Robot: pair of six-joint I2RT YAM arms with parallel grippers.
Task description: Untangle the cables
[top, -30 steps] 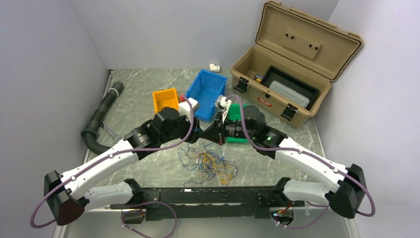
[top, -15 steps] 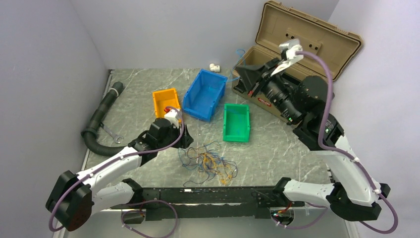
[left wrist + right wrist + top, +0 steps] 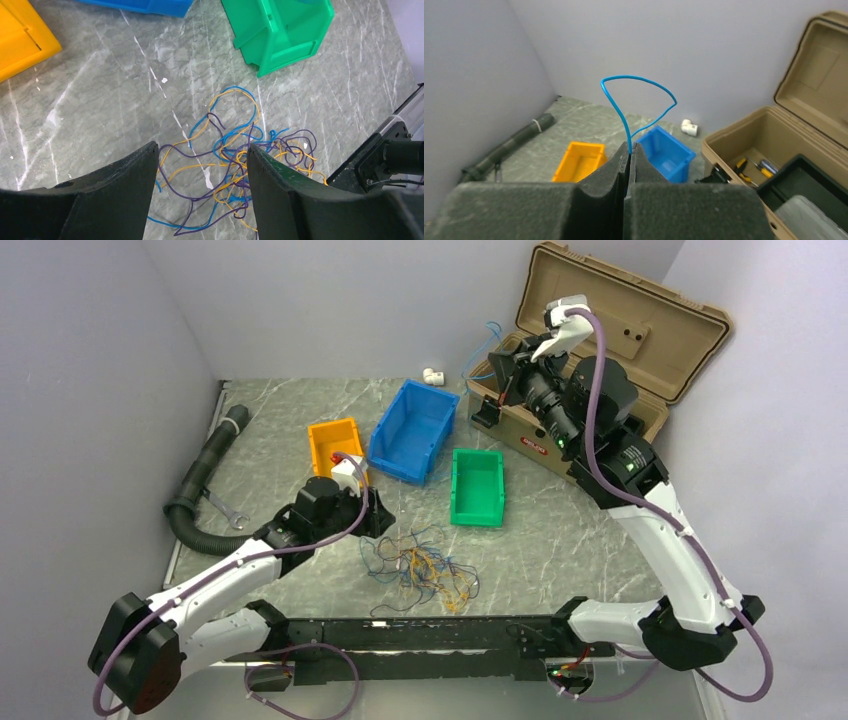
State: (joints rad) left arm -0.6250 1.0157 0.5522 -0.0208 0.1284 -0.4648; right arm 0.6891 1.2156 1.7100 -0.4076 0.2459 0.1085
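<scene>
A tangle of thin blue, yellow-orange and purple cables lies on the marble table near the front rail; it also shows in the left wrist view. My left gripper is open, low over the left side of the tangle, holding nothing. My right gripper is raised high by the tan toolbox and is shut on one blue cable, which loops up from its fingertips. The same blue cable shows in the top view.
Orange bin, blue bin and green bin stand behind the tangle. An open tan toolbox is at the back right. A black corrugated hose and a wrench lie left. A white fitting is at the back.
My right gripper rose from the table centre with the blue cable, up and back toward the toolbox. My left arm came down and now hovers over the tangle.
</scene>
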